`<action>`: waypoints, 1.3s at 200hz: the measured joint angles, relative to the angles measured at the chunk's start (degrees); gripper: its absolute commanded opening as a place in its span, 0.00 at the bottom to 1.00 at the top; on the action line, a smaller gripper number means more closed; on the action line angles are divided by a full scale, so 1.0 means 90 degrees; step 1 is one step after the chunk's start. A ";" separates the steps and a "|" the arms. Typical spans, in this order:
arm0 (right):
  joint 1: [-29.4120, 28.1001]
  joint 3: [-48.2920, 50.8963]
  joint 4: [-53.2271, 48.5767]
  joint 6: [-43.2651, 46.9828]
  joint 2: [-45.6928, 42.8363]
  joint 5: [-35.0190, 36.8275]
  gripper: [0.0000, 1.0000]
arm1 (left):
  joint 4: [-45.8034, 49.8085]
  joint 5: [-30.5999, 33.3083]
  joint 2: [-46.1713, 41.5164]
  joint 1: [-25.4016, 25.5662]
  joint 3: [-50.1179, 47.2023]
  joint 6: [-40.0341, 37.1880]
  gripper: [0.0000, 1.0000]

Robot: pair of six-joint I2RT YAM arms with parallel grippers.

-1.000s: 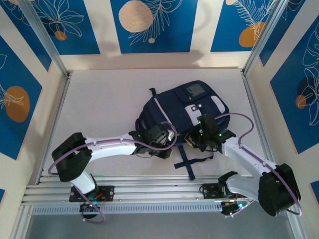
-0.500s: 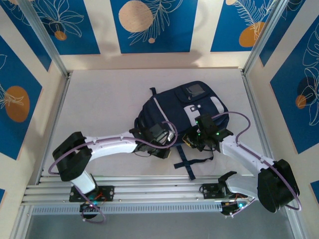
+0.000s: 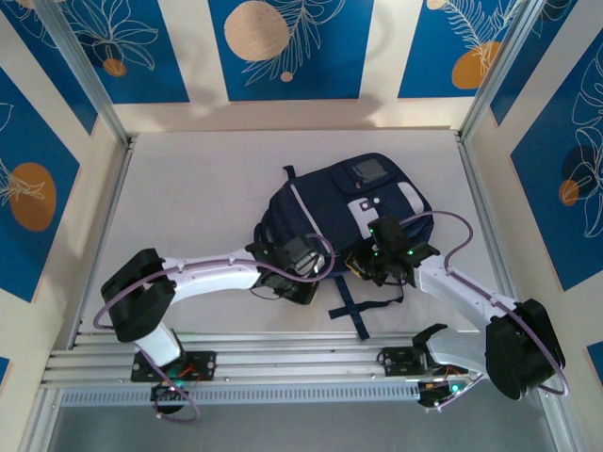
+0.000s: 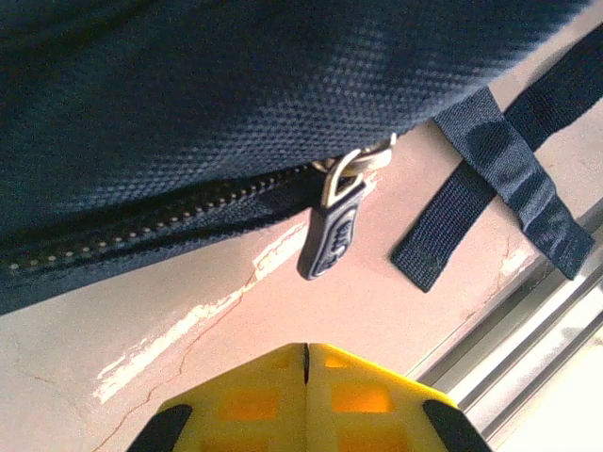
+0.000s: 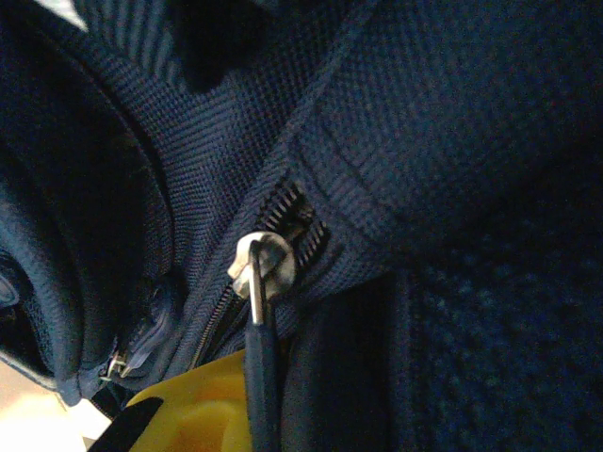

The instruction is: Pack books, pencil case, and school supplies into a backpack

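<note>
Left gripper (image 4: 304, 354) (closed, empty) points at the backpack (image 4: 236, 94) zipper pull (image 4: 332, 235), just ahead but apart. Right gripper (image 5: 231, 395) appears clamped on the second pull (image 5: 261, 363), whose long axis runs straight into it.

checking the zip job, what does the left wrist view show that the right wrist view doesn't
Left wrist: the left gripper shut on nothing, a zipper pull hanging free above the table, a loose strap and the metal rail.
Right wrist: a silver slider whose dark pull tab runs taut down into the right gripper, apparently pinched there.
Both: the navy backpack fabric and its zipper teeth.
</note>
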State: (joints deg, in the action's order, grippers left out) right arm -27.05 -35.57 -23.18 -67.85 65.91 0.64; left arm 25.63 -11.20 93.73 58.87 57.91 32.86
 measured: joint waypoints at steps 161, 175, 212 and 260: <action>0.0102 0.0255 0.0384 -0.0270 -0.0109 -0.0197 0.00 | -0.2703 -0.0508 -0.1423 -0.0274 -0.1851 0.1205 0.63; 0.0102 0.0257 0.0391 -0.0299 -0.0121 -0.0206 0.00 | -0.2929 -0.0563 -0.1224 -0.0274 -0.1851 0.1273 0.61; 0.0129 0.0260 0.0403 -0.0359 -0.0143 -0.0250 0.00 | -0.3206 -0.0663 -0.0651 -0.0279 -0.1756 0.1316 0.57; 0.0138 0.0260 0.0408 -0.0389 -0.0143 -0.0270 0.00 | -0.3468 -0.0716 -0.0177 -0.0279 -0.1542 0.1367 0.47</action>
State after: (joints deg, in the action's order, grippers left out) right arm -25.80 -33.23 -19.51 -71.35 64.62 -1.78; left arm -5.58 -17.65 92.14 56.36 44.03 45.17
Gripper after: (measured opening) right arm 0.130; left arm 0.497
